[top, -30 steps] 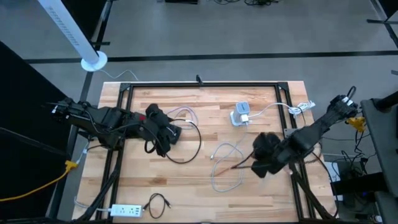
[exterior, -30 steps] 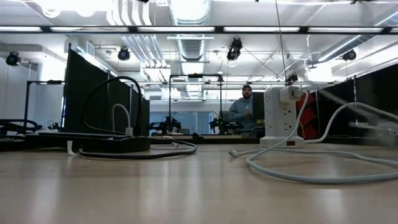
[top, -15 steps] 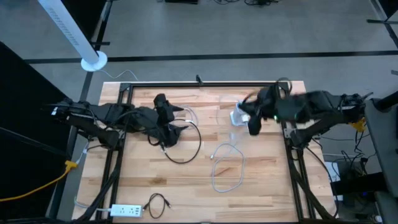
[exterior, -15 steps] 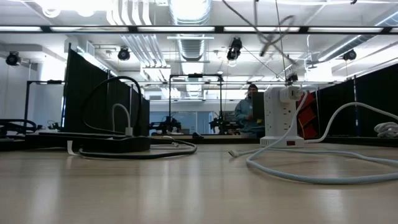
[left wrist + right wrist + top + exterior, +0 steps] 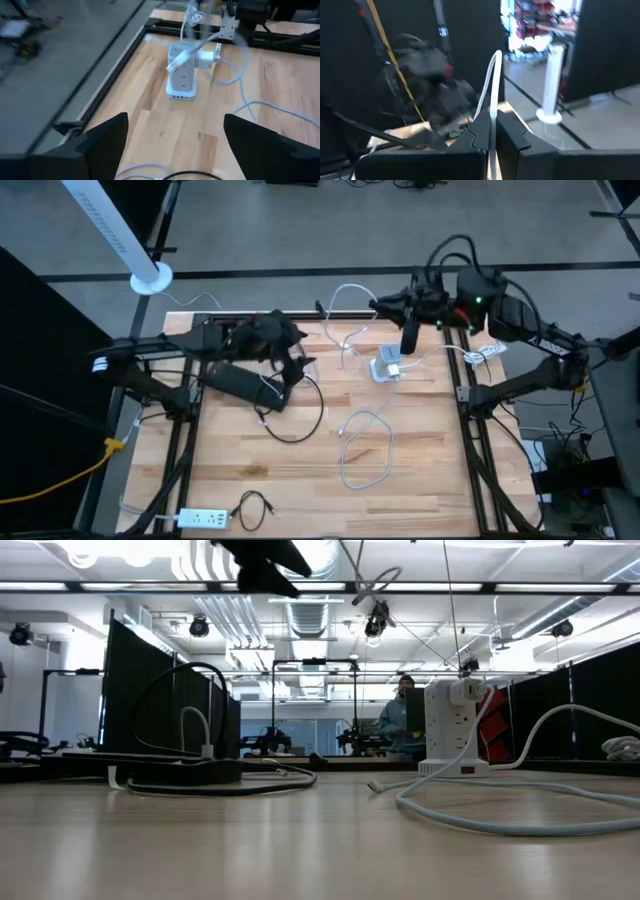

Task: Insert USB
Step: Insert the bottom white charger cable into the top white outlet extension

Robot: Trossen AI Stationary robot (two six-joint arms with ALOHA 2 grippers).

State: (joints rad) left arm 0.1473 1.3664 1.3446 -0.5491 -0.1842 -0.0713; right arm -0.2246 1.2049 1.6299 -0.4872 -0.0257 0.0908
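Note:
A white socket tower point(image 5: 385, 366) point(image 5: 182, 75) stands on the far right part of the wooden table. Above the far edge, my right gripper point(image 5: 380, 305) point(image 5: 491, 119) is shut on a white cable point(image 5: 346, 292), pointing level toward the left. Another white cable point(image 5: 365, 442) lies in loops on the table's middle, with a plug end point(image 5: 375, 785) resting flat. My left gripper point(image 5: 293, 350) point(image 5: 175, 150) hangs open over the far left part of the table, facing the tower, with nothing between its fingers. My right gripper pinches the white cable point(image 5: 493, 111) between its two fingers, which point level toward the table's left. The cable arches up out of the fingertips in a loop point(image 5: 495, 57), lifted clear here, and drops slack toward the table.
A black power brick point(image 5: 240, 381) with a looped black cord point(image 5: 300, 415) lies at the left. A white power strip point(image 5: 205, 518) and a small black cable point(image 5: 255, 506) lie at the near left edge. A black frame point(image 5: 330, 317) borders the table. A person point(image 5: 400, 720) stands far behind.
My right gripper has risen from low over the table's middle right and gone toward the far edge, tipping from pointing down to level. It has drawn its white cable up with it. My left gripper has moved toward the far edge and a little to the right.

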